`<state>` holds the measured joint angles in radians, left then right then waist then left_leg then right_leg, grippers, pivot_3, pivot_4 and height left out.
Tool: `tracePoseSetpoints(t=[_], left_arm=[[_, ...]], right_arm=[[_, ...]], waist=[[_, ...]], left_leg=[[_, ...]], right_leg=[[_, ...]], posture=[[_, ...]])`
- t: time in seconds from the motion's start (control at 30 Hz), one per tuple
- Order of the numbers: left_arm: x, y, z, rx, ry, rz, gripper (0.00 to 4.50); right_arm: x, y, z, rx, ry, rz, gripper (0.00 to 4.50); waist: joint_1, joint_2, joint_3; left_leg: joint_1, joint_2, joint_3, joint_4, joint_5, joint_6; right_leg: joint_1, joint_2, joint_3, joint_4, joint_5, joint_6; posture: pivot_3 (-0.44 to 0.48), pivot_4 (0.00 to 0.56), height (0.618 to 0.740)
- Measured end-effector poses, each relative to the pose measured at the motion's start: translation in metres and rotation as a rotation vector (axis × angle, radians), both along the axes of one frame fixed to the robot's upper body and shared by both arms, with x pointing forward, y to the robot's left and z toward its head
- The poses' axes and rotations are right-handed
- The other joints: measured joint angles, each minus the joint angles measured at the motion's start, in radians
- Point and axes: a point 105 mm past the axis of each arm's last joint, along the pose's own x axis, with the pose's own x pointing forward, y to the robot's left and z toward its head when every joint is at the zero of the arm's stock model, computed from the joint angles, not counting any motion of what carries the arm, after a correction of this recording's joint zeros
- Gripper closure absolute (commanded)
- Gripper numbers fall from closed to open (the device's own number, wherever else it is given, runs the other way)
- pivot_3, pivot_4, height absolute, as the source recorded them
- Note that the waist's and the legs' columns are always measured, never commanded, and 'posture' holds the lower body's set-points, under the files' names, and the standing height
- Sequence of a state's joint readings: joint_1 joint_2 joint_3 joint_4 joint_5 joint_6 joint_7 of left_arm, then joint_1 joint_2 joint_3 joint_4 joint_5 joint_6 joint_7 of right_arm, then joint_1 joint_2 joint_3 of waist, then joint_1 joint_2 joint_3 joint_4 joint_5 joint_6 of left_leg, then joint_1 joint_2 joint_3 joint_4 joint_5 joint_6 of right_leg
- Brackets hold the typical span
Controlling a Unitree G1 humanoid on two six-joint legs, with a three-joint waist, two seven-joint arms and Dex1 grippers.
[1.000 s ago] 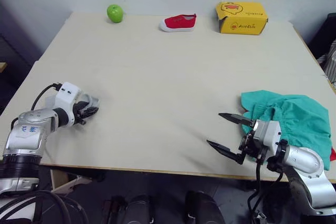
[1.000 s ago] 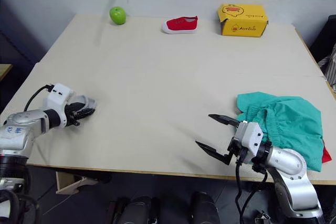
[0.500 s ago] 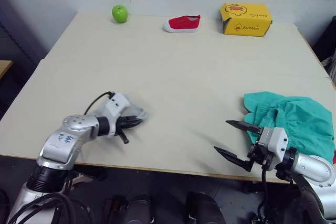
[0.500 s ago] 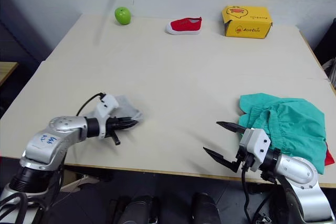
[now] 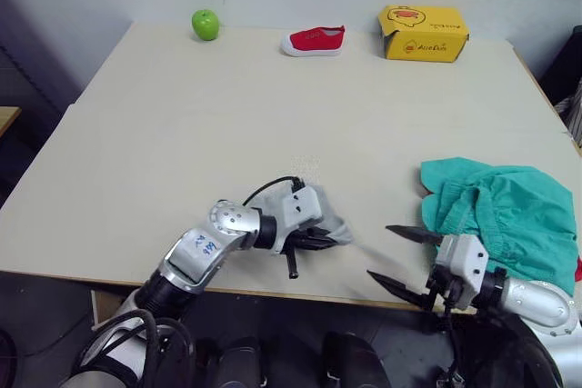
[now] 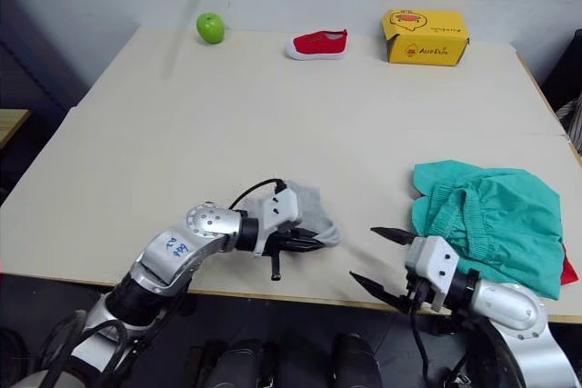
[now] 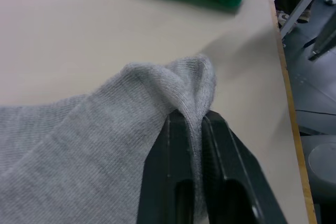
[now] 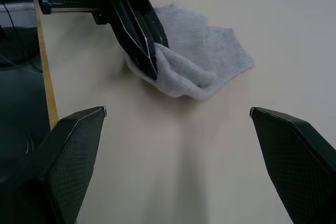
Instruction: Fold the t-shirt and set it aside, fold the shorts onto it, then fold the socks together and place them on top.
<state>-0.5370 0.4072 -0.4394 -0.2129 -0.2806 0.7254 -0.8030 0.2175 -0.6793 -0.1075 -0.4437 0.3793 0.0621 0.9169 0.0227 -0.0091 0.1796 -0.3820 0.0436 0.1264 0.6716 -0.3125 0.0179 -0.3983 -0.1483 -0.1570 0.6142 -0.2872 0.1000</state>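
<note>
The light grey socks lie bunched on the table near its front edge, and my left gripper is shut on a fold of them. The right wrist view looks at the same socks with the left fingers pinching them. Near the front right edge of the table my right gripper is open, nothing between its fingers. Just beyond it the teal-green shorts lie crumpled. A small red bit of the t-shirt pokes out from under the shorts at the right; the rest is hidden.
A green apple, a small red shoe and a yellow cardboard box stand along the far edge of the table. A black cable loops over my left wrist.
My left gripper has dragged the socks to the right along the table's front, from the left side to the middle. My right gripper has drawn slightly nearer the front edge, still open.
</note>
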Motion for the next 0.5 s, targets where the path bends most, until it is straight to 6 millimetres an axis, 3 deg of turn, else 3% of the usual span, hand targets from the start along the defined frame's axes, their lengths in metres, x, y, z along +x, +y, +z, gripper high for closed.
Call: tracePoseSetpoints(t=[0.13,0.23,0.33,0.4,0.5], left_arm=[[-0.001,0.004,0.009,-0.030,0.007,-0.035,2.05],[-0.002,0.016,0.028,-0.111,-0.009,-0.091,1.10],[0.005,0.036,0.051,-0.162,-0.049,-0.132,1.10],[0.035,0.057,0.064,-0.151,-0.118,-0.048,1.10],[0.068,0.073,0.070,-0.134,-0.185,0.056,1.10]], right_arm=[[0.006,0.011,0.002,-0.017,-0.018,0.026,0.00],[0.010,0.022,-0.001,-0.050,-0.030,0.048,0.00],[0.013,0.030,-0.004,-0.099,-0.055,0.071,0.00],[0.019,0.032,-0.012,-0.149,-0.079,0.070,0.00],[0.024,0.034,-0.018,-0.187,-0.103,0.061,0.00]], waist=[[0.001,0.000,0.000],[-0.002,0.000,0.000],[-0.001,0.000,0.000],[0.004,0.000,0.000],[0.005,0.000,0.000]], left_leg=[[-0.002,0.001,-0.002,0.005,-0.001,0.001],[-0.004,0.002,-0.002,0.008,-0.002,0.000],[-0.004,0.002,-0.002,0.009,-0.002,0.000],[-0.005,0.001,-0.003,0.010,-0.002,0.001],[-0.005,0.000,-0.003,0.011,-0.002,0.002]], right_leg=[[0.000,0.000,-0.001,0.001,0.000,0.000],[-0.001,0.000,-0.002,0.002,0.000,-0.001],[-0.001,0.000,-0.002,0.003,-0.001,-0.001],[-0.001,0.000,-0.003,0.004,-0.001,-0.001],[-0.001,-0.001,-0.003,0.004,0.000,-0.001]], posture=[[0.000,0.150,0.740],[0.000,0.150,0.740],[0.000,0.150,0.740],[0.000,0.150,0.740],[0.000,0.150,0.740]])
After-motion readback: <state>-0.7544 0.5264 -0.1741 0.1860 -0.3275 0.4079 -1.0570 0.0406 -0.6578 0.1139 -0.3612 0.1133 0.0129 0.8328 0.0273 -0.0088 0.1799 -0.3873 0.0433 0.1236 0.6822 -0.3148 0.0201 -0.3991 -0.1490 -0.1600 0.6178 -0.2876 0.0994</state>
